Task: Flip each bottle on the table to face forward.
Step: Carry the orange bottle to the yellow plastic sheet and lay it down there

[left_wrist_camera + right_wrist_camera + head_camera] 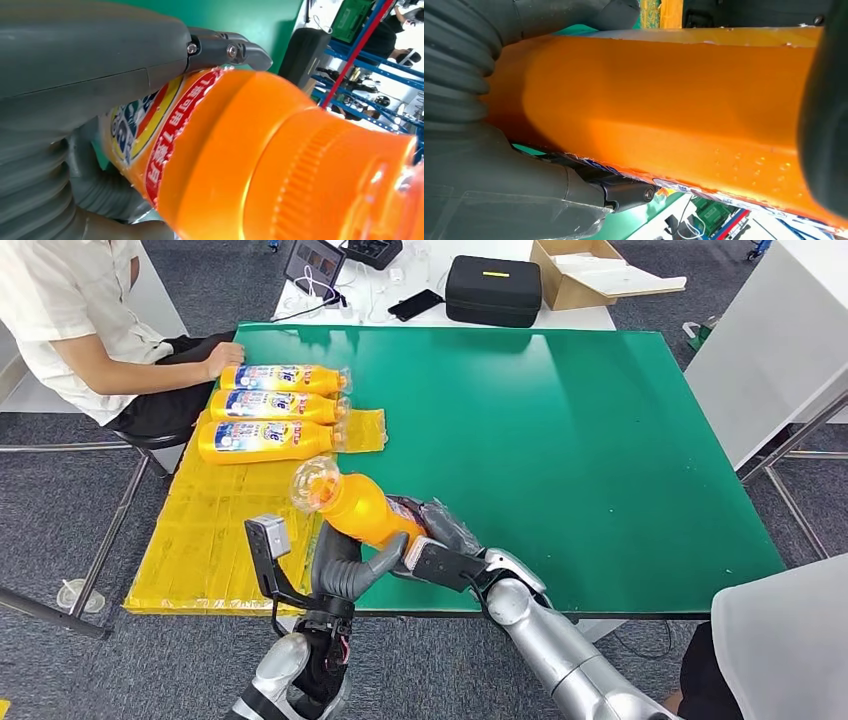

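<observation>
An orange bottle (355,505) with a clear cap is lifted above the near edge of the green table (560,440), cap pointing up and to the left. My left hand (345,565) grips it from below and my right hand (435,540) holds its base end. Close up, the bottle (260,160) shows its red and blue label under my left fingers (220,50). In the right wrist view its plain orange side (659,100) lies against my right hand (484,150). Three more orange bottles (272,405) lie side by side, labels up, on the yellow mat (210,530).
A person (70,320) sits at the table's far left with a hand (222,355) beside the bottle row. A black case (493,288), a cardboard box (590,270) and a phone (415,304) lie on the white table behind. Another person's grey sleeve (780,640) is at the near right.
</observation>
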Available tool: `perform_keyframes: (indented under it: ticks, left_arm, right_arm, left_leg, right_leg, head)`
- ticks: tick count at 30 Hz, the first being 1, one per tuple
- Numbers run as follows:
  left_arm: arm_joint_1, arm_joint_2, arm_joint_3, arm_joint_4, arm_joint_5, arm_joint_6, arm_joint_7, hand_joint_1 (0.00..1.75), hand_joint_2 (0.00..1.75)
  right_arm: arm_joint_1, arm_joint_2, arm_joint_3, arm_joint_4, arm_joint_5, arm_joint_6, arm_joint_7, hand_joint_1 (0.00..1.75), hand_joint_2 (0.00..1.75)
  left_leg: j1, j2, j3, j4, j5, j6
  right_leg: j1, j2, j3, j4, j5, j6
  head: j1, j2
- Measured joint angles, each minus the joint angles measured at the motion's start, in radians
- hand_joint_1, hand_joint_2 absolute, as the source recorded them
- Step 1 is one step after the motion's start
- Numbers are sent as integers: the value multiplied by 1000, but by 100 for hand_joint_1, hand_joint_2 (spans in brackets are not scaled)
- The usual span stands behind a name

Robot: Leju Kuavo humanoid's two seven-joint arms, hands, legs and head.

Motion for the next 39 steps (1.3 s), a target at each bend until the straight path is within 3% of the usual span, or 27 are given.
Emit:
perform_keyframes:
  ticks: [11,15,16,19,20,28,39]
  left_arm:
    - [-11,-9,15,11,-5,29,2,3,175]
    - [-23,-18,17,23,-5,62,-2,171,175]
    - [-24,-20,17,25,-4,66,-4,175,175]
    - [-27,-24,18,29,2,69,-14,175,175]
    - [-28,-25,20,30,5,68,-16,175,175]
    - [-23,-25,44,16,37,70,-24,175,175]
    - [10,-10,124,-50,60,232,-43,175,175]
  right_arm:
    - [-3,0,23,-4,-1,2,1,175,175]
    - [-3,0,38,-4,-6,5,6,168,175]
    - [-4,0,40,-4,-9,5,7,149,175]
    - [-6,0,44,-4,-20,5,11,29,175]
    - [-7,0,44,-4,-25,4,11,4,175]
    - [23,9,37,-12,-70,-52,-15,0,175]
    - [151,51,-18,-63,8,-367,-110,0,175]
  left_leg:
    - [0,0,0,0,0,0]
    - [0,0,0,0,0,0]
    - [0,0,0,0,0,0]
    - [0,0,0,0,0,0]
    - [0,0,0,0,0,0]
    - [0,0,0,0,0,0]
    - [0,0,0,0,0,0]
  right_leg:
    - [0,0,0,0,0,0]
    - [0,0,0,0,0,0]
    - [0,0,0,0,0,0]
    - [0,0,0,0,0,0]
    - [0,0,0,0,0,0]
    - [0,0,0,0,0,0]
    - [0,0,-1,0,-1,-1]
  head:
    - [0,0]
    - [0,0]
    - [0,0]
    - [0,0]
    - [0,0]
    - [0,0]
    - [0,0]
